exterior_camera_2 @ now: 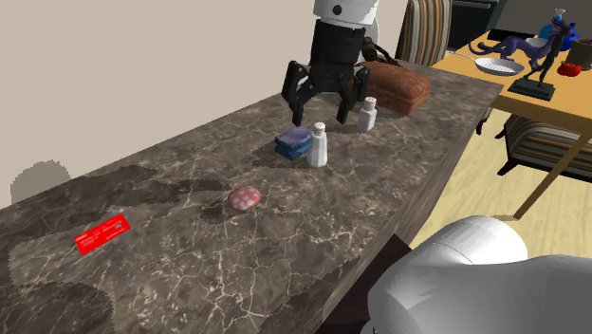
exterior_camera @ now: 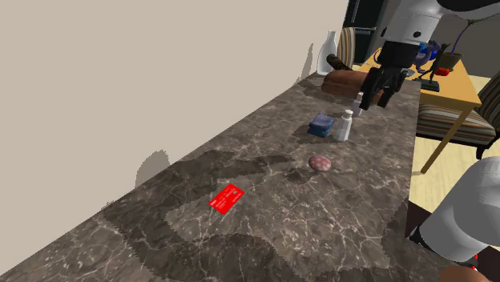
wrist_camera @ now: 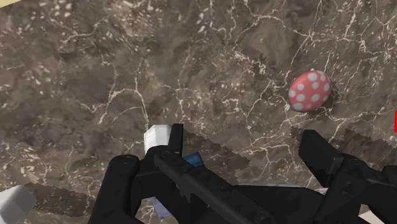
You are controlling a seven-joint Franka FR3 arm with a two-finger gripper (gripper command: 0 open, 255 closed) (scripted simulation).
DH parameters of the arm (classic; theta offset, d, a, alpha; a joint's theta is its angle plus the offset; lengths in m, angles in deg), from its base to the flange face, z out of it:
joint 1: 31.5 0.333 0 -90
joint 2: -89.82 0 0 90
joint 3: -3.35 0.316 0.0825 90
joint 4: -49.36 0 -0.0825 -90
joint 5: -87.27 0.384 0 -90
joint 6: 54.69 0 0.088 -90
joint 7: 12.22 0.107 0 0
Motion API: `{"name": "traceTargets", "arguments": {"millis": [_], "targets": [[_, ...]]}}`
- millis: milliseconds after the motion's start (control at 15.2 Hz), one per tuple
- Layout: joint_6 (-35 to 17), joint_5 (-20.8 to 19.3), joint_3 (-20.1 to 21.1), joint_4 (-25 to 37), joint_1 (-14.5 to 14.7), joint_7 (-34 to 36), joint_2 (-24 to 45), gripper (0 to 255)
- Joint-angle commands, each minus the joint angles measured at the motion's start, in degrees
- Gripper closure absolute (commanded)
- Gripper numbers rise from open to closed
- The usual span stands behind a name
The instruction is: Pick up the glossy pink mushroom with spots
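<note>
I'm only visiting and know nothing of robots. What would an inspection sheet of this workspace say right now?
Surface: dark veined marble counter.
Job's thing: glossy pink mushroom with white spots, lying free mid-counter.
Clutter: flat red card; blue block; tall white bottle; smaller white bottle; brown loaf-shaped box.
Gripper: black gripper, fingers open, above the blue block, apart from the mushroom.
Cables: nothing seen.
Surroundings: beige wall; wooden side table.

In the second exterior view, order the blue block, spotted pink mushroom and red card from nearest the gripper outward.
1. Blue block, close by the open gripper.
2. Spotted pink mushroom, mid-counter.
3. Red card, toward the view's left end.
</note>
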Motion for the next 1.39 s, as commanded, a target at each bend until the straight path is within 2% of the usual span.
{"name": "traceTargets", "arguments": {"millis": [0,462,924,1320], "targets": [[0.0,0.0,0.0,0.0,0.0,0.0,0.0,0],[-8.0,5.0,9.8,-5.1,1.9,10.3,3.1,0],[-16.9,9.0,19.6,-6.3,3.7,20.6,11.1,0],[-21.4,9.7,20.7,-9.5,3.9,20.6,12.4,0]]}}
